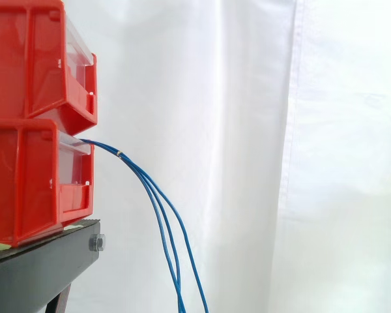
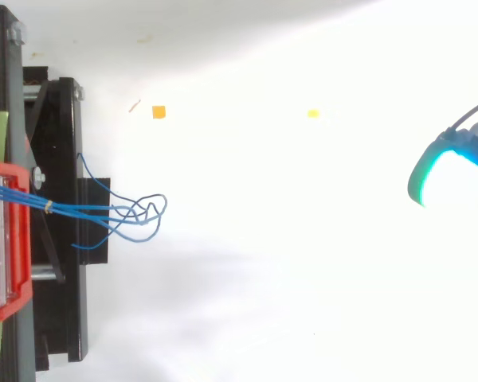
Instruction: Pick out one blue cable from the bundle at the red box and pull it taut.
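Observation:
Several thin blue cables [image 1: 158, 202] come out of the lower red bin [image 1: 26, 182] as one bundle, held by a small pale tie [image 1: 119, 154]. Past the tie they fan apart and hang down slack below the view's lower edge. From above, the same cables [image 2: 103, 211] leave the red bin [image 2: 0, 239] at the left, run right past the tie [image 2: 48, 207] and end in loose loops [image 2: 147, 211]. My hand [image 2: 450, 167] sits at the far right edge of the top view, glowing cyan and green, well away from the cables and touching nothing.
A second red bin [image 1: 32, 65] is stacked on the lower one, both on a black stand [image 1: 39, 267]. A white curtain hangs behind. Seen from above, an orange scrap [image 2: 158, 112] and a yellow scrap [image 2: 312, 114] lie on the white floor.

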